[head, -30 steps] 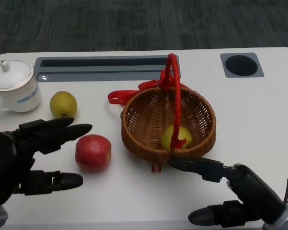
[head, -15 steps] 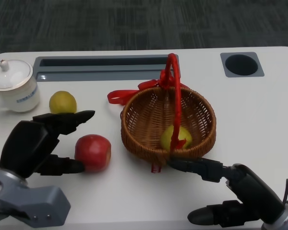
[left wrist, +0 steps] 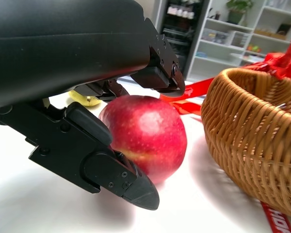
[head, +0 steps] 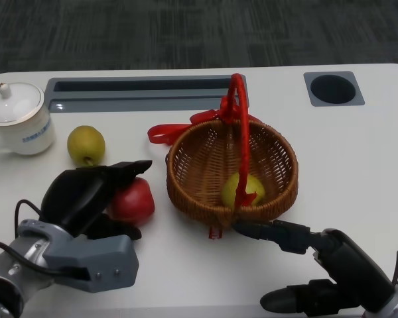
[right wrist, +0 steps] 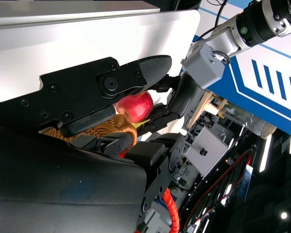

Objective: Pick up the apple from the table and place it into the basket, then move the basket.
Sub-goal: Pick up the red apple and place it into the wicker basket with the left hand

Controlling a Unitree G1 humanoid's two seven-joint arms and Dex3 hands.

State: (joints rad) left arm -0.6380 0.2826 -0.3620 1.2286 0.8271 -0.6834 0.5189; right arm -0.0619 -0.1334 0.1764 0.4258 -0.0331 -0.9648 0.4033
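Observation:
The red apple (head: pixel 136 201) (left wrist: pixel 150 131) lies on the white table (head: pixel 358 152) just left of the wicker basket (head: pixel 272 162) (left wrist: pixel 252 126), which has a red handle (head: pixel 239 126) and ribbon. My left hand (head: pixel 86 192) (left wrist: pixel 77 58) is open around the apple, fingers over its top and thumb against its near side, and hides its left half in the head view. A yellow-green fruit (head: pixel 247 187) sits inside the basket. My right hand (head: pixel 325 268) is open at the front right, one finger reaching close to the basket's front rim. The right wrist view shows the apple (right wrist: pixel 136 106) beyond its own fingers.
A second yellow-green fruit (head: pixel 86 144) lies on the table behind my left hand. A white lidded cup (head: pixel 16 119) stands at the far left. A grey slot (head: pixel 146 89) runs along the back edge and a round recess (head: pixel 333 89) sits at the back right.
My left hand has swung in from the left and come around the red apple, which shifted slightly towards the back. My right hand and the basket have stayed put.

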